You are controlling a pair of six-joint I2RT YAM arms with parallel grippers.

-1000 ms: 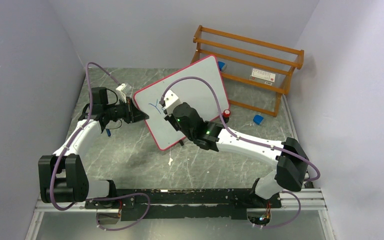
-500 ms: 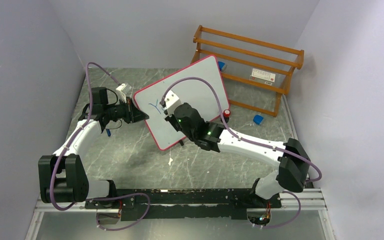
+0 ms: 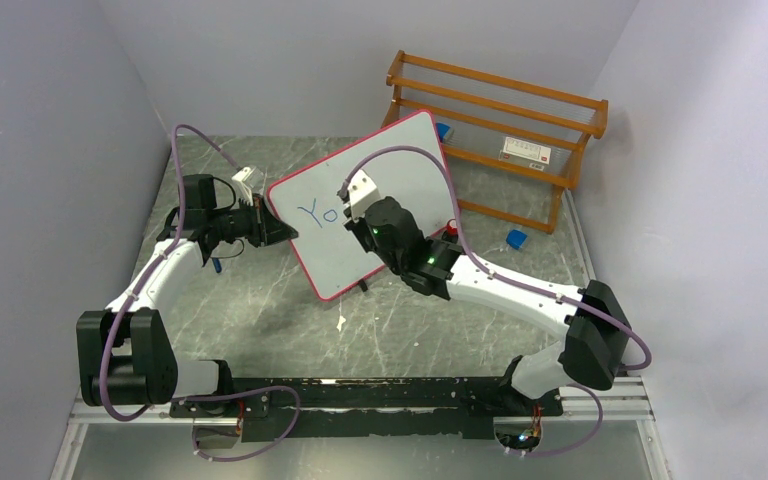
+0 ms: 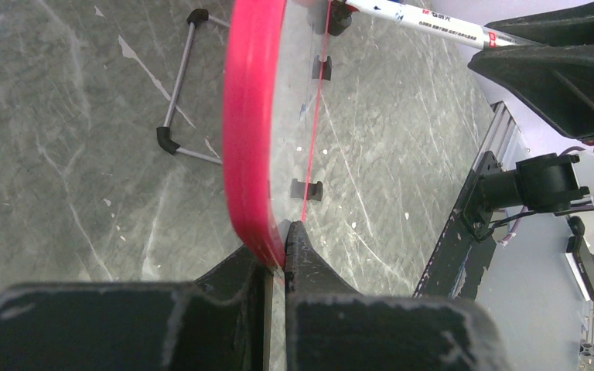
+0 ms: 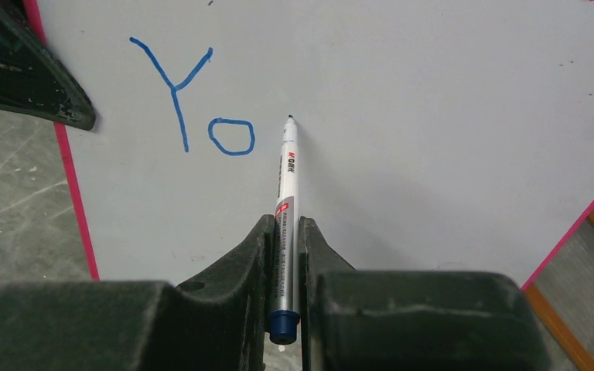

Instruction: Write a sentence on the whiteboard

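Above the grey table [image 3: 260, 310], left tool [image 4: 277, 251] clamps the pink-framed whiteboard [image 5: 433, 116], right tool [image 5: 285, 224] pinches a white marker [image 5: 286, 178]; after blue "Yo" [image 5: 174, 87], "u" likely follows

Walls [image 3: 310, 60] — 3, plain pale grey. Tabletop [image 3: 260, 300] — grey-green marbled finish. Wooden rack [image 3: 500, 82], orange-brown, far right corner.
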